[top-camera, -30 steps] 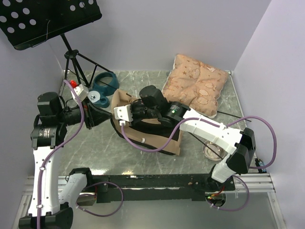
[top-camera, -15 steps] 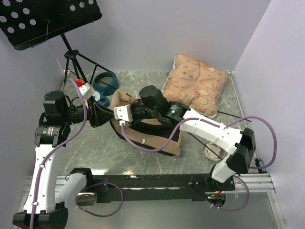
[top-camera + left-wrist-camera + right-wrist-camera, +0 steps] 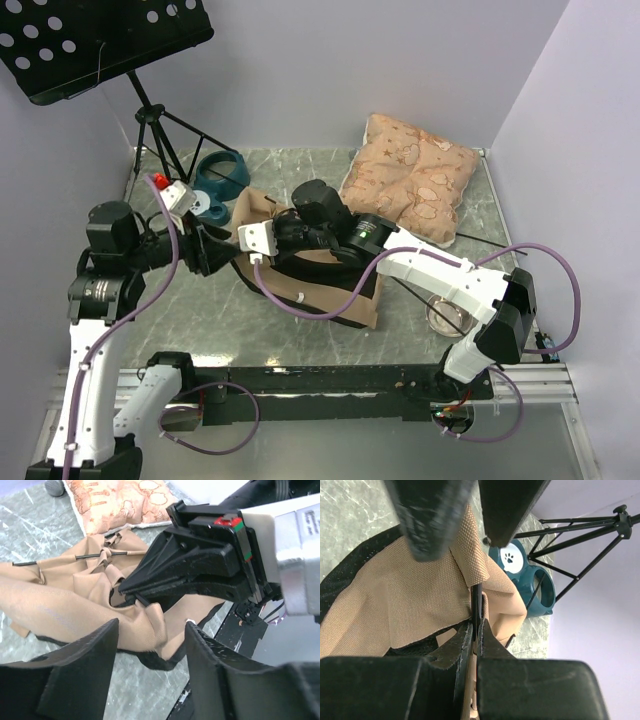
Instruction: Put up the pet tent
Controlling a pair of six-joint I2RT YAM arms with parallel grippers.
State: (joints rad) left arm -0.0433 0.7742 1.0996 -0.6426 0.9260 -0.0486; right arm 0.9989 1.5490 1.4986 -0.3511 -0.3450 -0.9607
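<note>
At the far left a black music stand (image 3: 100, 40) stood on its tripod at the back corner of the marbled table (image 3: 200, 320). The left gripper (image 3: 205, 250) hung just beside the left edge of the pet tent (image 3: 355, 300), its jaws standing apart with nothing between them; in the left wrist view crumpled tan fabric and the right gripper showed past the two fingers (image 3: 80, 670). Behind it sat a blue double bowl (image 3: 220, 178), close to the tent's far corner. The tent lay collapsed at mid-table, tan cloth heaped over its black base. The right gripper (image 3: 476, 630) reached over it from the right, jaws pinched tight on a thin black pole (image 3: 476, 600) at a fold of the fabric. A plush cushion (image 3: 410, 185) lay at the back right, and a small round container (image 3: 447, 315) sat by the right arm.
</note>
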